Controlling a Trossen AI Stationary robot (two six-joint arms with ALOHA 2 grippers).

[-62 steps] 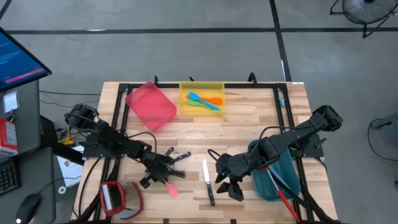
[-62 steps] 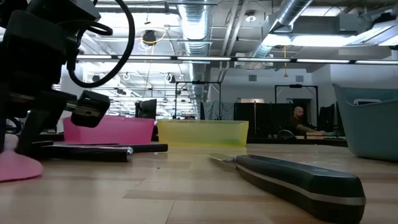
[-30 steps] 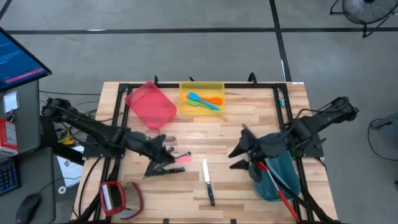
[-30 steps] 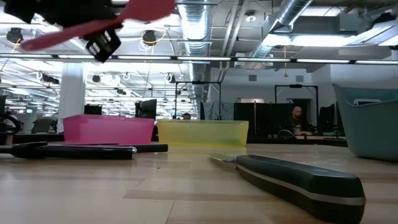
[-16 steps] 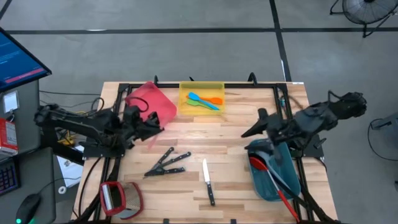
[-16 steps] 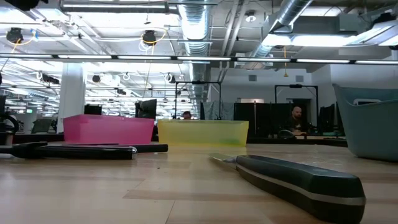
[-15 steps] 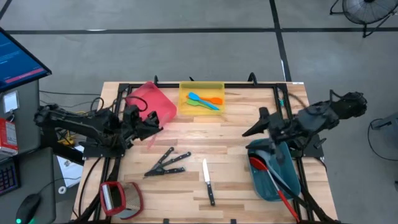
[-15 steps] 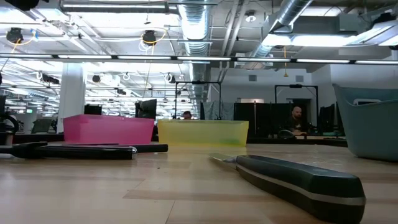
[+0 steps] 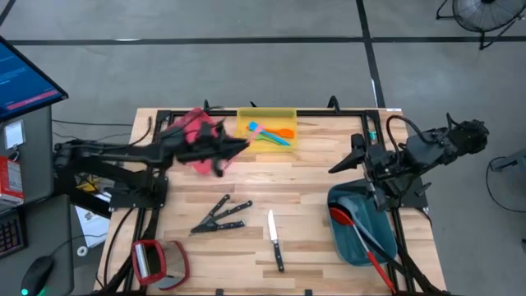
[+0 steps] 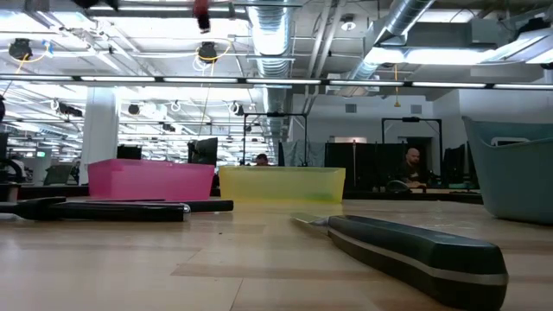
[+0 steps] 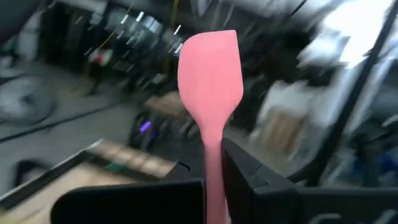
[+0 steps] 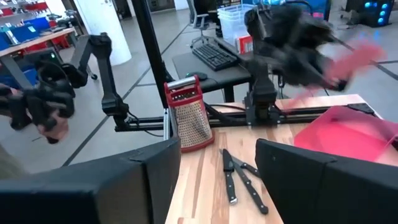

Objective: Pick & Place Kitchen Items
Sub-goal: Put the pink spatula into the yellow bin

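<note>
My left gripper (image 9: 237, 146) is shut on a pink spatula (image 11: 210, 74), high over the pink bin (image 9: 191, 136) and beside the yellow bin (image 9: 266, 131). The yellow bin holds blue, orange and green spatulas (image 9: 269, 133). My right gripper (image 9: 345, 160) is open and empty above the far end of the teal bin (image 9: 362, 234), which holds a red spoon (image 9: 341, 218). A steel knife with a black handle (image 9: 275, 242) and three more black utensils (image 9: 220, 218) lie flat on the table. My left gripper pinches the pink spatula's handle (image 11: 214, 167) between its two fingers. The handle runs along the fingers, and the flat blade (image 11: 210, 68) sticks out beyond the fingertips. The spatula is lifted clear of the table and bins.
A red-framed grater (image 9: 152, 261) lies at the near left corner. The knife (image 10: 415, 246) lies close before the low camera, with the black utensils (image 10: 121, 207) to its left. A black frame rail runs round the table's edges. People sit in the room behind.
My left gripper has carried the pink spatula up from the table's near left toward the far edge and right, over the pink bin toward the yellow bin. My right gripper has risen and drawn back toward the table's right and far side, away from the knife.
</note>
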